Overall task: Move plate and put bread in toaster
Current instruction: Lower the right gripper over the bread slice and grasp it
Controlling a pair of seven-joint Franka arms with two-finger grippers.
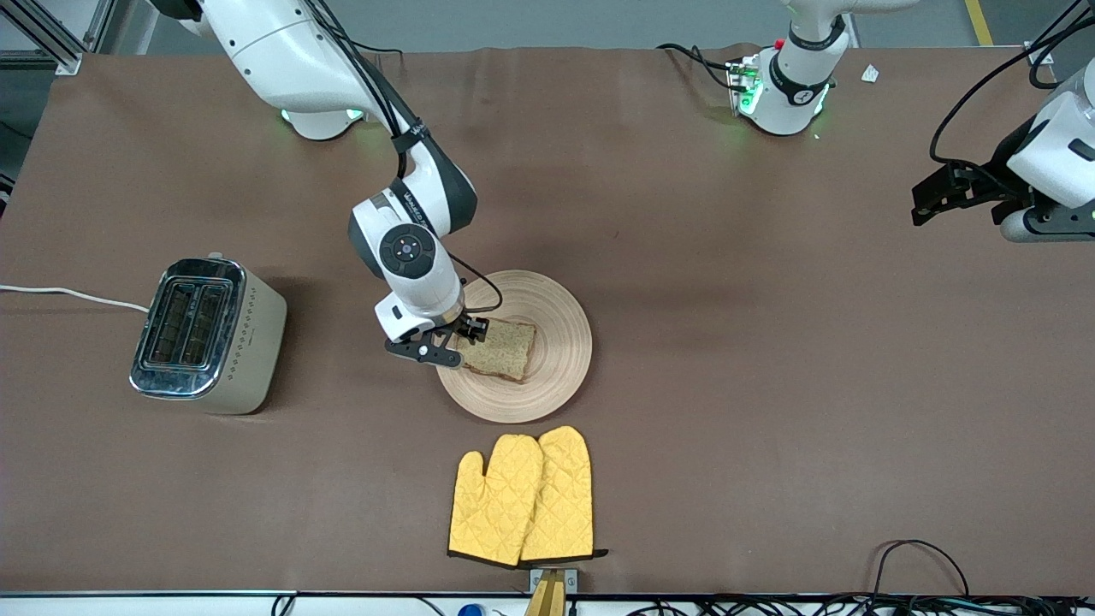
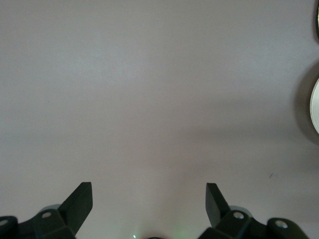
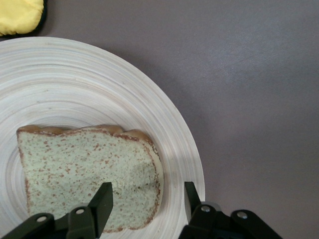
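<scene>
Front view: right gripper [image 1: 466,338] down at the bread [image 1: 500,349] on the plate [image 1: 560,376], fingers apart, straddling the slice's edge, not clamped. Plate sits mid-bench, just farther from the camera than the yellow mitts [image 1: 523,498]. Toaster [image 1: 208,336] stands toward the right arm's end, slots empty. Left gripper [image 2: 149,199] waits wide open over bare bench [image 1: 770,385].
</scene>
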